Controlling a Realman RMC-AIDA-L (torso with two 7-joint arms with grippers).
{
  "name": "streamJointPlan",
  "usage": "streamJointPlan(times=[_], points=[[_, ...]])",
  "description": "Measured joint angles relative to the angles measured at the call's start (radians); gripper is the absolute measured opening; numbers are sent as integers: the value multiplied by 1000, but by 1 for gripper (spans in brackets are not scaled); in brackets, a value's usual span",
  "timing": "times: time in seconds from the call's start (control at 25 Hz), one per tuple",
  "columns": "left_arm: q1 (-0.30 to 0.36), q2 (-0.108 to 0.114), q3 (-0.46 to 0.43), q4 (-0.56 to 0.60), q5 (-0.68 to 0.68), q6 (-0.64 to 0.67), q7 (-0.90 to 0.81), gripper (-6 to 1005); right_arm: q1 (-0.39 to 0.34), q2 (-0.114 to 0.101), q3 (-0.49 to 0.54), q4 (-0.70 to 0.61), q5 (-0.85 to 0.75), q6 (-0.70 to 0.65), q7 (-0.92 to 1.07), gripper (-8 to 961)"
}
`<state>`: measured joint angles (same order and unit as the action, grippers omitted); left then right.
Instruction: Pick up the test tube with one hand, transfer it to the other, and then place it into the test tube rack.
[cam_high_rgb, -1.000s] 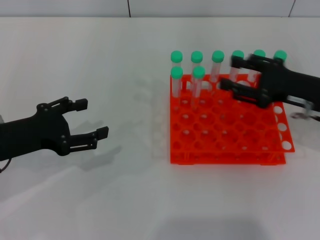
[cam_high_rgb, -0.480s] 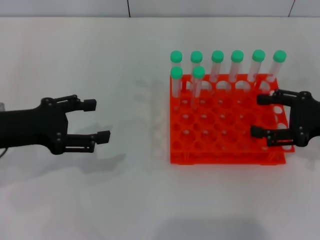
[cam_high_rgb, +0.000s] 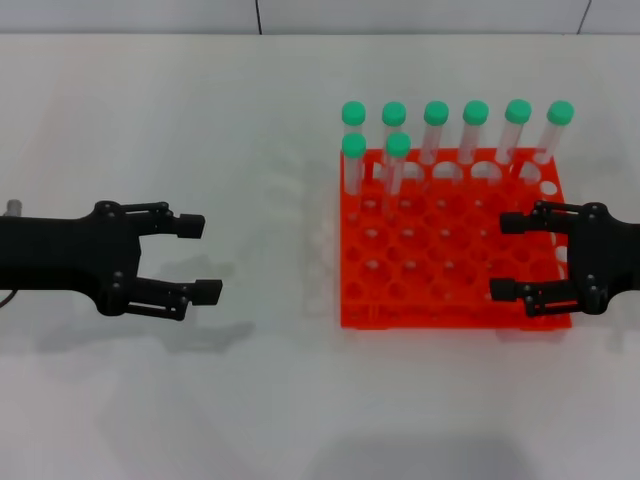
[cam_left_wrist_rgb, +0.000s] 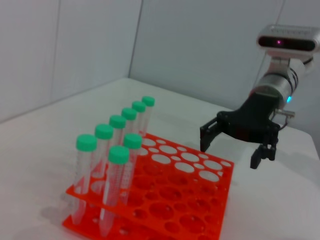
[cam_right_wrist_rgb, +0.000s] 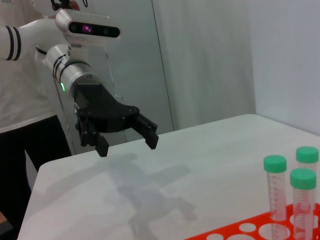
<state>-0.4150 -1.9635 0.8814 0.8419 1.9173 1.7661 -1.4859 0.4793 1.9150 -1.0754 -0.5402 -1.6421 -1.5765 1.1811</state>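
A: Where are the arms?

B: The left gripper (cam_high_rgb: 200, 259) hangs over the bare table (cam_high_rgb: 200, 120), well apart from the rack (cam_high_rgb: 440, 270), its arm lying level and pointing toward the rack. Fingers spread wide, nothing between them. In the right wrist view the same gripper (cam_right_wrist_rgb: 127, 141) hangs from a white and silver arm with black rings and a green light.

A: And the right?

B: The right gripper (cam_high_rgb: 512, 258) sits over the rack's right edge, pointing back at the left one. Its jaws gape too, holding nothing. The left wrist view shows that gripper (cam_left_wrist_rgb: 235, 148) above the rack's far side, on a silver wrist.

A: The tube?

B: Eight green-capped tubes (cam_high_rgb: 440, 135) stand upright in the rack: six in the back row, two in the next row at its left end. The rightmost back tube (cam_high_rgb: 553, 132) leans a little. I cannot tell which one is the task's own.

A: Materials?

B: The tubes are slim clear plastic with faint graduation marks and round caps. The rack is glossy orange-red plastic, two tiers pierced by a grid of round holes. The table is matte white.
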Motion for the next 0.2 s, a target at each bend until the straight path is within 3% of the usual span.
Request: streamJointPlan(times=[0.2], points=[[-6,1,-1,-1,10,0,-7,888,0,4,0,-1,-1,0,1,868]])
